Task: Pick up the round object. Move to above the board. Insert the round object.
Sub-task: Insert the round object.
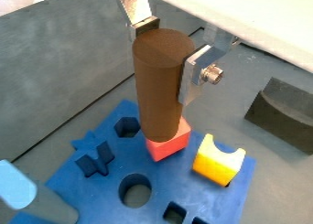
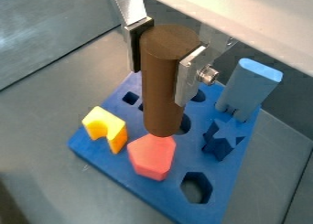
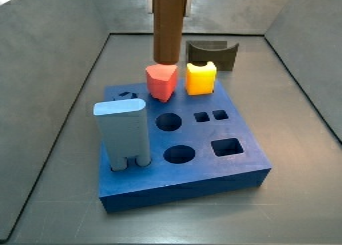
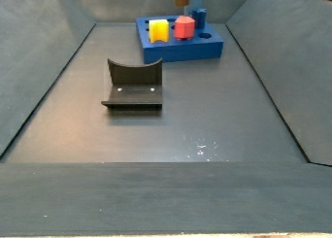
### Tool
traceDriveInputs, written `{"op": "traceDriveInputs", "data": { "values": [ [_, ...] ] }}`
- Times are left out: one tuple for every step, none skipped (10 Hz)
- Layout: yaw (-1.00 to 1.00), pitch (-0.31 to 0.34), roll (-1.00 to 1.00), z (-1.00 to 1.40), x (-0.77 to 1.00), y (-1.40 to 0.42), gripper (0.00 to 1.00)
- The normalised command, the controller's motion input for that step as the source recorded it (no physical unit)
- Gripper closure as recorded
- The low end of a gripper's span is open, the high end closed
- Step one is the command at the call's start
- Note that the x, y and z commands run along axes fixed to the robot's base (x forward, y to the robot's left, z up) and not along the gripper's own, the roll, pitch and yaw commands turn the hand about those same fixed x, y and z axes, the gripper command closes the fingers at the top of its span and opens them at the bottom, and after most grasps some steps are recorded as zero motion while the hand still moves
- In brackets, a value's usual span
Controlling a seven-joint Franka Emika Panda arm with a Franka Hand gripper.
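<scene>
My gripper (image 1: 169,54) is shut on the round object (image 1: 159,90), a tall brown cylinder peg held upright, with one silver finger (image 1: 196,74) on each side. Both wrist views show this grip (image 2: 166,58). The peg (image 3: 167,29) hangs over the far part of the board (image 3: 241,169), a flat blue block with holes. Its lower end is just behind the red block (image 3: 162,82), well above the board's top. It does not touch the board. An open round hole (image 1: 134,189) lies nearby in the board, and two round holes (image 3: 170,120) show in a side view.
On the board stand a red block (image 2: 150,156), a yellow-orange block (image 2: 105,124), a grey-blue block (image 2: 248,86) and a dark blue star piece (image 2: 224,136). A dark arch-shaped piece (image 4: 132,86) lies on the grey floor off the board. Grey walls enclose the floor.
</scene>
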Motion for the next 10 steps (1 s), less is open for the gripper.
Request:
{"op": "traceDriveInputs", "data": {
  "values": [
    [0.0, 0.0, -0.04, -0.02, 0.0, 0.0, 1.0],
    [0.01, -0.1, -0.14, -0.13, 0.0, -0.11, 1.0],
    [0.08, -0.189, -0.16, -0.21, 0.0, -0.3, 1.0],
    [0.09, -0.18, -0.2, -0.26, 0.0, -0.37, 1.0],
    [0.04, -0.18, -0.28, -0.32, 0.0, -0.37, 1.0],
    [0.03, -0.197, -0.25, -0.37, 0.05, -0.34, 1.0],
    [0.05, -0.217, -0.05, -0.42, 0.09, -0.31, 1.0],
    [0.08, -0.26, 0.0, -0.45, 0.06, -0.3, 1.0],
    [0.08, -0.337, 0.33, -0.44, 0.0, -0.26, 1.0],
    [0.08, -0.371, 0.45, -0.37, 0.0, -0.23, 1.0]
  ]
}}
